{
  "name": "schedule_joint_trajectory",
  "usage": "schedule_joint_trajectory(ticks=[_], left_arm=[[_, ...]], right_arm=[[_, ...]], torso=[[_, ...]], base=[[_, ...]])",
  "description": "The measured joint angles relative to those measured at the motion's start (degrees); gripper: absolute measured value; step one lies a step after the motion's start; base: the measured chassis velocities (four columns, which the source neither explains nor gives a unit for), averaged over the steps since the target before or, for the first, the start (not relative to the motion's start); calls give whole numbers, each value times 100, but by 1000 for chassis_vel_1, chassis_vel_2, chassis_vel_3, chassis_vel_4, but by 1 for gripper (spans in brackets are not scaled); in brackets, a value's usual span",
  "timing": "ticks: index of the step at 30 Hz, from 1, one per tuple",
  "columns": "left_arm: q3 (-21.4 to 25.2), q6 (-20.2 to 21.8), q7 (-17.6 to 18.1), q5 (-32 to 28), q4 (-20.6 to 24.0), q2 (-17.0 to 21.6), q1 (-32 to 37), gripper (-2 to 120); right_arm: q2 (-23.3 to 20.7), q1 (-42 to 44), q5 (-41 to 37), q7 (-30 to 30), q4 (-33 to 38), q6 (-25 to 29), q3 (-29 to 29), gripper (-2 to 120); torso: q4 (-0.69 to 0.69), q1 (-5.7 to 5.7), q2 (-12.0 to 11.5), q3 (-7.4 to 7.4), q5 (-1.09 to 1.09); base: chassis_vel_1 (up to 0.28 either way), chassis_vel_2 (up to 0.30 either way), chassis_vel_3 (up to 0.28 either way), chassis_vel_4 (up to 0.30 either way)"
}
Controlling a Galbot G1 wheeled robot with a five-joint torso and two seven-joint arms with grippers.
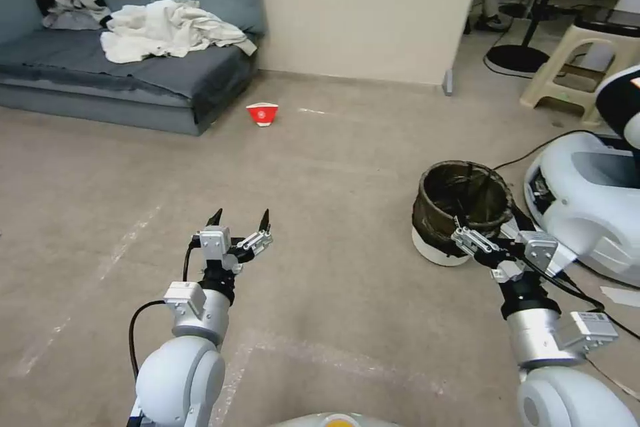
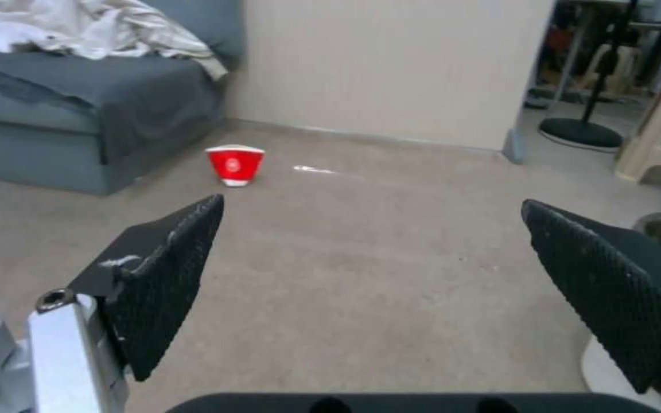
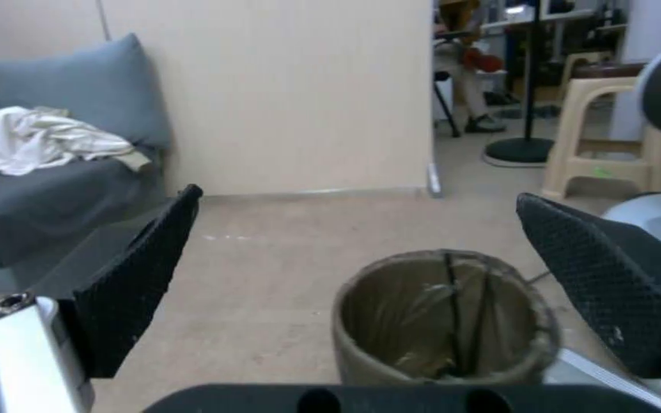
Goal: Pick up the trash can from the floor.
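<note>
Trash can (image 1: 462,210) stands upright on the floor (image 1: 333,167) ahead and to the robot's right, white base down, dark bag folded over its rim; a white robot base (image 1: 587,200) lies just beside it on its right side; right pincer (image 1: 490,237) hovers at the near edge of the can, above the rim, fingers spread wide and gripping nothing; whether a fingertip touches the bag cannot be told from the head view. In the right wrist view the trash can (image 3: 442,321) sits between the two black textured fingers (image 3: 135,287), its open mouth facing up, crumpled liner and two thin dark strands visible inside. Left pincer (image 1: 240,223) is held over bare floor well to the left of the can, fingers also spread wide and empty; in the left wrist view its fingers (image 2: 166,275) frame open floor, with the left pincer (image 2: 373,275) pointing toward a red-and-white paper cup (image 2: 235,164). Paper cup (image 1: 262,113) stands upright, narrow end on the floor, near the corner of a grey sofa (image 1: 100,73); a heap of white cloth (image 1: 170,30) lies on the sofa seat; a beige plastic stool (image 1: 577,67) stands farther off on the right.
</note>
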State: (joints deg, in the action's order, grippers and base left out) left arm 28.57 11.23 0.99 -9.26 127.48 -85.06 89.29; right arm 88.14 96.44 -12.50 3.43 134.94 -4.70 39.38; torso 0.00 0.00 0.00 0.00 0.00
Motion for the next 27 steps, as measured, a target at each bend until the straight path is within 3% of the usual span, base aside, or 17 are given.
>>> schedule_joint_trajectory(ticks=[15, 27], left_arm=[[-15, 2, 17, -1, 15, -13, 11, 97], [-71, 12, 240, -72, 15, 11, -24, 99]], right_arm=[[-1, 11, 23, -9, 1, 102, 2, 100], [5, 9, 16, -18, -108, 452, 4, 100]], torso=[[0, 0, 0, 0, 0], [-1, 0, 0, 0, 0]], base=[[-108, -107, -112, -103], [-94, -91, -90, -94]])
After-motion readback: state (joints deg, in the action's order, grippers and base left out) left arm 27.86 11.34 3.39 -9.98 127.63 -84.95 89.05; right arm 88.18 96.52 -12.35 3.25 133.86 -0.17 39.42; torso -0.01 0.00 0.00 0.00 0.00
